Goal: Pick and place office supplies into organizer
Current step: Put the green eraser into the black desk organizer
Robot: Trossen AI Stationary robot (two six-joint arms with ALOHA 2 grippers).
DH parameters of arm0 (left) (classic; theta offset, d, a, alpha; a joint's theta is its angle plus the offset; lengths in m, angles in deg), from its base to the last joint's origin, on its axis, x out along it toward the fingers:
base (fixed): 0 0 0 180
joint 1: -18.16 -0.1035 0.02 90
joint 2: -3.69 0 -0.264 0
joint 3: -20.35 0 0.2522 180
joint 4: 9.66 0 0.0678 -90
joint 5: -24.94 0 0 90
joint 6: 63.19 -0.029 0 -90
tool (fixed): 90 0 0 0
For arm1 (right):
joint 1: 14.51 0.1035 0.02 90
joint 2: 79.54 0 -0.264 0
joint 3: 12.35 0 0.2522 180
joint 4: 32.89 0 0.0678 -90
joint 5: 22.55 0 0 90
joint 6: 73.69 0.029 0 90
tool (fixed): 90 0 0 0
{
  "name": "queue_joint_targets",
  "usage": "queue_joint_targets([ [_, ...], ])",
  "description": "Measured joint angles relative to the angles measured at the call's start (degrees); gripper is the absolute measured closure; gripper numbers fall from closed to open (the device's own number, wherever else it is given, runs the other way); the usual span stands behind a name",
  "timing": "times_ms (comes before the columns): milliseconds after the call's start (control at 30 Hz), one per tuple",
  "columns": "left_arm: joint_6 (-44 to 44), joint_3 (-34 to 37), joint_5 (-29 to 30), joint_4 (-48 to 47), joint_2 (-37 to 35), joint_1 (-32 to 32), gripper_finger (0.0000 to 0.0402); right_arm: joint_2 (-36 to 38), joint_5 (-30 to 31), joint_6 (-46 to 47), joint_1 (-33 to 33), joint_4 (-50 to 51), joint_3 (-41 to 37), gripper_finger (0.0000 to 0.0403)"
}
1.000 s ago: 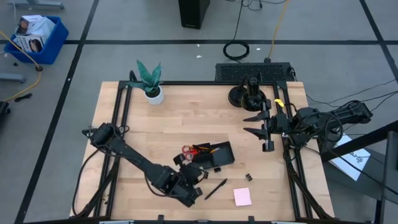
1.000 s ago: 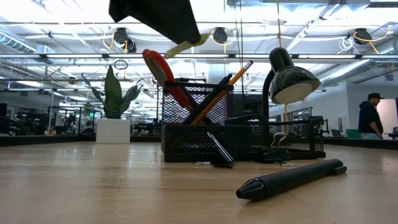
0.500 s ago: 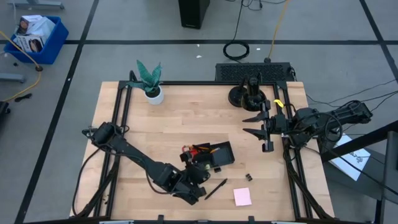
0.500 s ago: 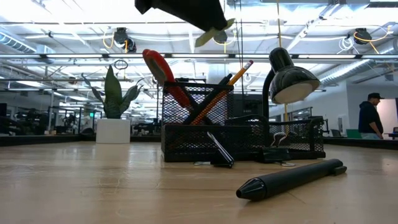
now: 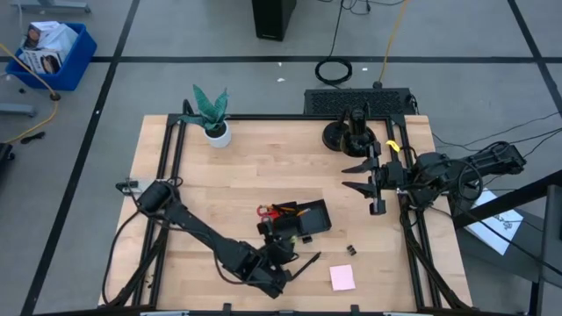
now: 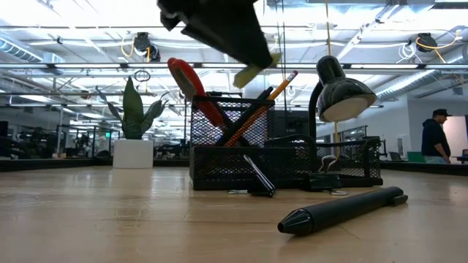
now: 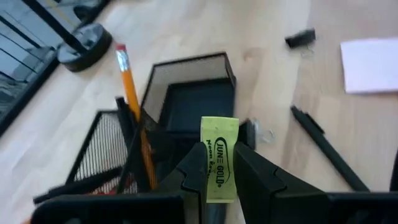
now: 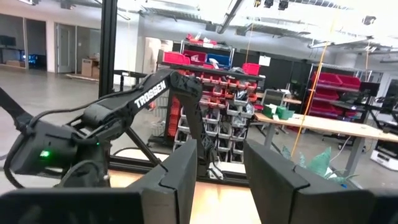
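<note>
Fingers of the left gripper (image 7: 219, 180) are clamped on a small yellow-green piece (image 7: 219, 158) with black print, and they hold it in the air above the organizer (image 7: 186, 106). In the low view the same piece (image 6: 251, 71) sticks out under the dark gripper, higher than the mesh walls of the organizer (image 6: 285, 164).

Near the front edge of the table (image 5: 228, 167) lies a slim black pen (image 6: 344, 208), and a pale pink sticky-note pad (image 5: 342, 277) lies flat just to the right of it in the high view. A tiny black clip (image 5: 350, 251) rests on the wood between the pad and the organizer. A second black clip stands at the front wall of the organizer.

Inside the tall compartment stand red-handled scissors (image 6: 191, 86) and an orange pencil (image 6: 274, 93), both tilted. The low compartment beside it looks empty in the left wrist view.

Farther back, the right gripper (image 5: 360, 175) waits in the air over the right side of the table, well apart from the supplies, with its fingers (image 8: 177, 180) spread and nothing between them. Behind it stands a round black stand (image 5: 351, 133), and in the far left corner a green plant (image 5: 211, 110) in a white pot. In the room behind, a person (image 6: 436, 135) stands at the right.
</note>
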Motion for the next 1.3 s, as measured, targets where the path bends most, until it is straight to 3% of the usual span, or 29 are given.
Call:
queue_joint_targets([
  [500,-3.0,0.1,5.1,1.3,5.1,1.2,0.0339,0.0,0.0,0.1,0.0,0.7,0.0,0.028],
  [1033,-4.0,0.7,3.8,-2.5,5.1,-1.7,0.0339,0.0,-0.1,0.2,0.0,0.7,0.0,0.028],
  [1300,-3.7,1.0,1.4,-2.1,5.1,-3.3,0.0339,0.0,-3.0,0.2,0.0,0.7,0.0,0.028],
])
